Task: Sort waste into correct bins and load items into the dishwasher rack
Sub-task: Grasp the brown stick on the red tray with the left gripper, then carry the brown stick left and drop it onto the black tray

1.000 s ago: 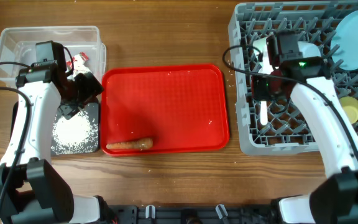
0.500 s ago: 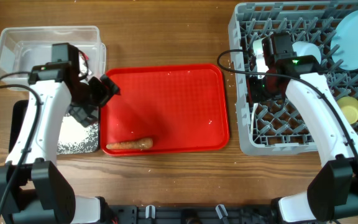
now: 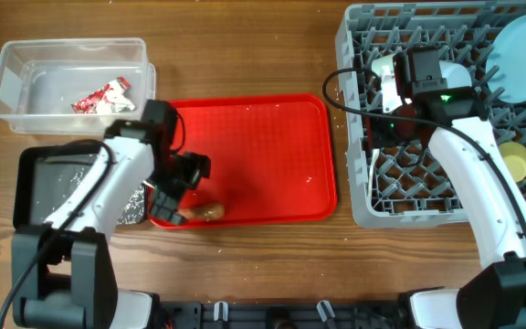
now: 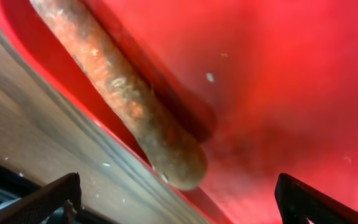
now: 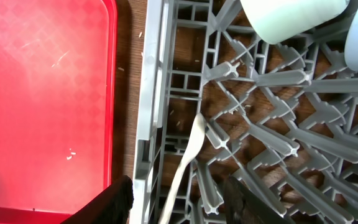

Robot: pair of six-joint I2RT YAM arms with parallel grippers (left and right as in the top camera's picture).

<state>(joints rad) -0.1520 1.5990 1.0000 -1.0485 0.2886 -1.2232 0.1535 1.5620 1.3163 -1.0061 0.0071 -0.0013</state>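
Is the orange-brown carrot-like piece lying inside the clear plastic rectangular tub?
No, the orange-brown carrot-like piece lies on the red serving tray, near its front edge, apart from the clear plastic tub.

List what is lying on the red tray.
A carrot piece lies along the near edge of the red tray, with a few white specks elsewhere. Overhead, the left gripper hides only its left end.

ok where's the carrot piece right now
In the overhead view the carrot piece lies on the red tray, along its near edge by the left corner, just below the open left gripper.
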